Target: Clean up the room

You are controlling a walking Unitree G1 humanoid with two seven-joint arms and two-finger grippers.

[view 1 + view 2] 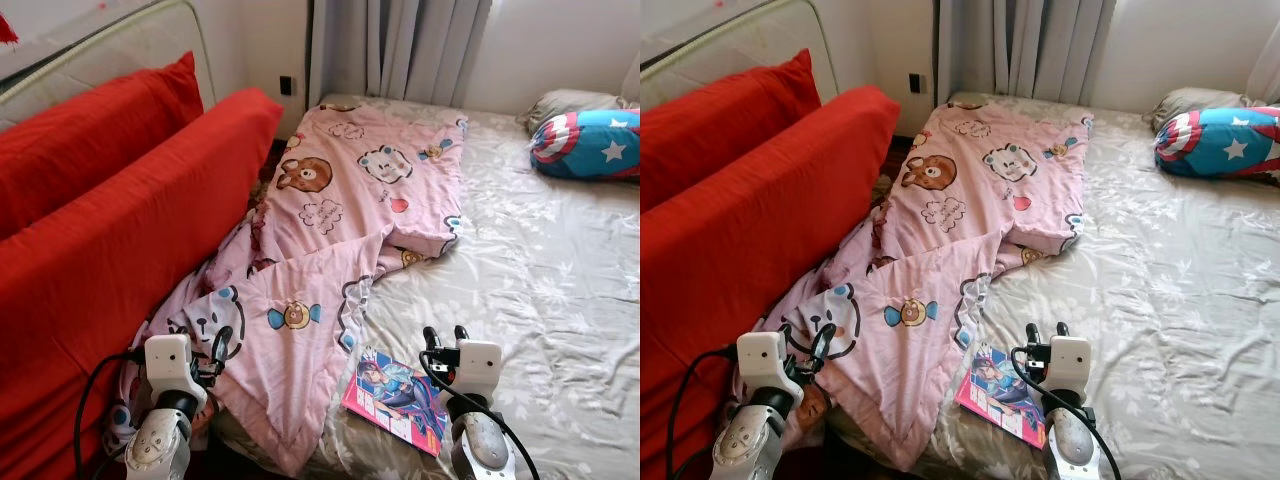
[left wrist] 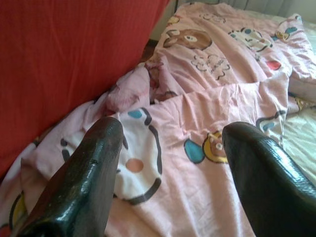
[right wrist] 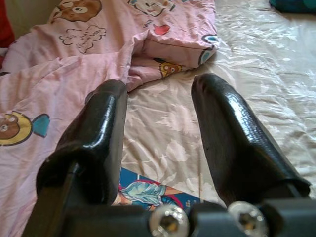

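Both pincers apart, hovering low over bed (image 1: 560, 300); left pincer (image 2: 168, 163) above pink blanket (image 1: 340, 210), right pincer (image 3: 160, 143) above magazine (image 1: 397, 398).
Blanket's long axis runs from near edge toward curtains (image 1: 400, 45); eye views add red cushions (image 1: 120, 230), shield pillow (image 1: 590, 143).

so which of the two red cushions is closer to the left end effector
The front red cushion, the big one bordering the pink blanket. The left end effector sits right beside its lower edge, while the other red cushion lies behind it, against the headboard.

left claw (image 1: 218, 345) open, right claw (image 1: 445, 338) open
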